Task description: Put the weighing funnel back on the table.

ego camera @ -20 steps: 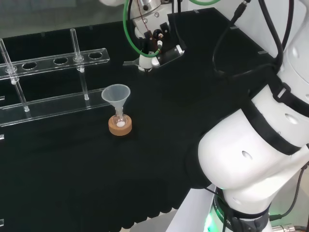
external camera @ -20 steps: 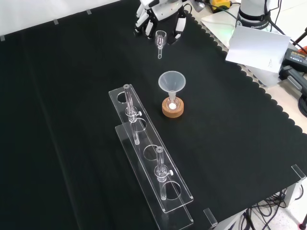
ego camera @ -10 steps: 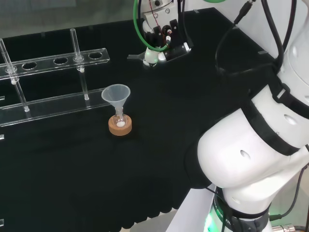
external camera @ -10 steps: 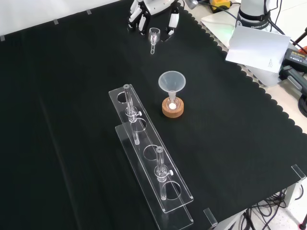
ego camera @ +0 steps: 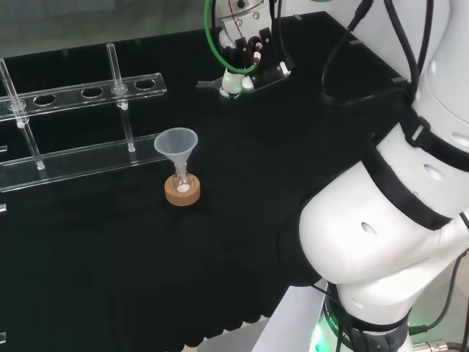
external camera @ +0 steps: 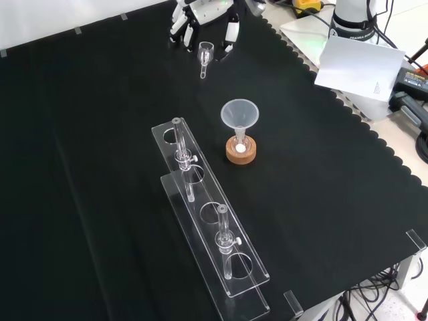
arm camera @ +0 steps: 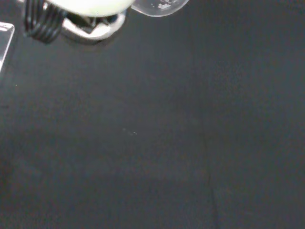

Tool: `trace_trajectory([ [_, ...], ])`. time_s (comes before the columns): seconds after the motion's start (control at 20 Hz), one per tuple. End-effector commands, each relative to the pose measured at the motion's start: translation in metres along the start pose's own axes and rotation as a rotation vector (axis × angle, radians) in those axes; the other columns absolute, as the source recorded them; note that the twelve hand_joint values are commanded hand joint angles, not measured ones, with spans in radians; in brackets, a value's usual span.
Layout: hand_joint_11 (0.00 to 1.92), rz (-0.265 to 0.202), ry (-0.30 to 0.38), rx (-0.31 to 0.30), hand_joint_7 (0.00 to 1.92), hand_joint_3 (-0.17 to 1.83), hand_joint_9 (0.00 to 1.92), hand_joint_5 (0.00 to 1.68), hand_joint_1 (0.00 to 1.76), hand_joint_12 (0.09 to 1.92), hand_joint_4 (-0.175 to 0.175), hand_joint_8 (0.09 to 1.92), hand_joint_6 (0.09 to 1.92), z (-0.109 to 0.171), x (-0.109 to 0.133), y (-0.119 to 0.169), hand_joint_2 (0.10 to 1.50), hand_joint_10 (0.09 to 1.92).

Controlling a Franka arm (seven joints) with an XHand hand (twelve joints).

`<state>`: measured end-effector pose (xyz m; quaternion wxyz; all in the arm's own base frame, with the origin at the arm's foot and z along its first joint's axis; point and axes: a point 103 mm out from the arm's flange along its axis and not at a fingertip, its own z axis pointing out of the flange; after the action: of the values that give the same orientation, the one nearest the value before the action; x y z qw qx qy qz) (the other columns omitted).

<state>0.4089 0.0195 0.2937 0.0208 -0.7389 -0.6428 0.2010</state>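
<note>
Clear weighing funnel [external camera: 204,53] held between fingers [external camera: 230,32], stem jutting beyond them.

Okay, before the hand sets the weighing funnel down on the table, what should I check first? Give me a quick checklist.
1. Weighing funnel held in the hand: ok.
2. Cloth below the palm bare: ok.
3. Hand apart from the big funnel and its cork ring: ok.
4. Hand apart from the clear rack: ok.
5. How high the weighing funnel hangs above the cloth: cannot tell.
</note>
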Motion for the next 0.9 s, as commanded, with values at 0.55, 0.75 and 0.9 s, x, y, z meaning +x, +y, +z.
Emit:
trace_trajectory([
  [0.55, 0.73, -0.044, 0.024, 0.039, 0.47, 0.57, 0.84, 1.28, 1.12, 1.08, 0.175, 0.69, 0.63, 0.034, -0.010, 0.104, 0.70, 0.40],
  [0.75, 0.73, -0.052, 0.032, 0.025, 0.47, 0.57, 0.84, 1.28, 1.12, 1.08, 0.175, 0.69, 0.63, 0.057, -0.011, 0.127, 0.70, 0.40],
  [0.9, 0.73, -0.064, 0.032, 0.031, 0.47, 0.57, 0.84, 1.28, 1.12, 1.09, 0.175, 0.69, 0.63, 0.068, -0.007, 0.135, 0.70, 0.40],
])
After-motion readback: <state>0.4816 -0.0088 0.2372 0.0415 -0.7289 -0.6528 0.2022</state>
